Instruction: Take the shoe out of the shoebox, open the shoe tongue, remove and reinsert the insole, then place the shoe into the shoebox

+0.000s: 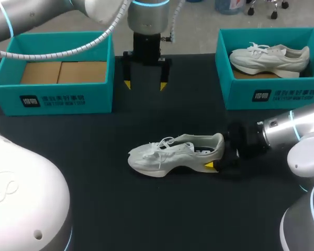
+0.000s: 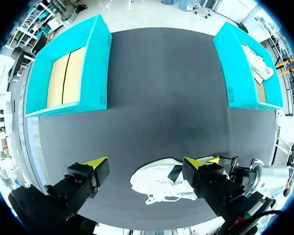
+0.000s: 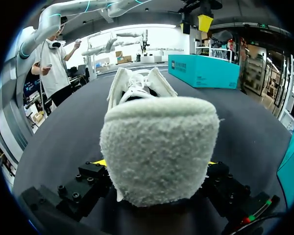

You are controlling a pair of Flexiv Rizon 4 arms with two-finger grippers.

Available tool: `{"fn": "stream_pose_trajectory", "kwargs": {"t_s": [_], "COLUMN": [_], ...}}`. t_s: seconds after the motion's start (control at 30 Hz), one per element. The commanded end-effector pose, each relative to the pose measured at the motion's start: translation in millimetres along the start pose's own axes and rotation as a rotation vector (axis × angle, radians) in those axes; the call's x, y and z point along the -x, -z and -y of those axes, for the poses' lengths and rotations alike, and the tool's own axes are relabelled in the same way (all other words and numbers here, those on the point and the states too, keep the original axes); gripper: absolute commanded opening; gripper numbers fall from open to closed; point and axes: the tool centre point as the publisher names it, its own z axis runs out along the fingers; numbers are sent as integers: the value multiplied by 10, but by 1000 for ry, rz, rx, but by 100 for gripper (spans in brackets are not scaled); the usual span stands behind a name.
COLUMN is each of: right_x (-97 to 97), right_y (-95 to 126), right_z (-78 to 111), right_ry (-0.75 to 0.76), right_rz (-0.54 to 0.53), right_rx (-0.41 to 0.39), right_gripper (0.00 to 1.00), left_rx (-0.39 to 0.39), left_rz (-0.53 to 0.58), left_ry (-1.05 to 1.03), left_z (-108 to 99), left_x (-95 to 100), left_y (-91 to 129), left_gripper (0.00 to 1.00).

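A white shoe (image 1: 172,154) stands upright on the black table, toe pointing left. My right gripper (image 1: 215,157) comes in from the right and is shut on its heel, one yellow fingertip (image 1: 209,166) showing on the near side. In the right wrist view the fuzzy heel (image 3: 159,147) fills the space between the fingers, with the laces beyond it. My left gripper (image 1: 145,84) hangs open above the table behind the shoe, holding nothing. From the left wrist the shoe (image 2: 161,183) lies below and between its spread fingers (image 2: 95,164).
An open teal shoebox (image 1: 52,99) with a bare cardboard floor stands at the back left. A second teal shoebox (image 1: 272,94) at the back right holds another white shoe (image 1: 269,57). Bare black table lies between the boxes and in front of the shoe.
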Motion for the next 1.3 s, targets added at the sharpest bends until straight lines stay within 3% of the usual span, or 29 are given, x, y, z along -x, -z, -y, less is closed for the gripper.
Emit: {"fn": "stream_pose_trajectory", "kwargs": {"t_s": [0.03,0.3,0.43,0.7,1.07,1.3], "right_x": [-7,-7,-7,-7,-7,-7], "right_y": [-66,-66,-66,-66,-66,-66], "right_z": [44,44,44,44,44,44], "right_ry": [-1,-1,-1,-1,-1,-1], "right_rz": [0,0,0,0,0,0], "right_rx": [-3,-3,-3,-3,-3,-3], "right_gripper": [0,0,0,0,0,0], "left_rx": [-1,-1,-20,3,16,72], "left_rz": [-1,-1,28,-21,37,43], "left_ry": [0,0,-26,-63,-189,-253], "left_z": [-6,-6,-182,-548,-901,-1017], "left_x": [5,5,-190,-358,-650,-824], "left_y": [3,3,25,79,-231,-516], "left_gripper": [100,100,100,100,100,100]}}
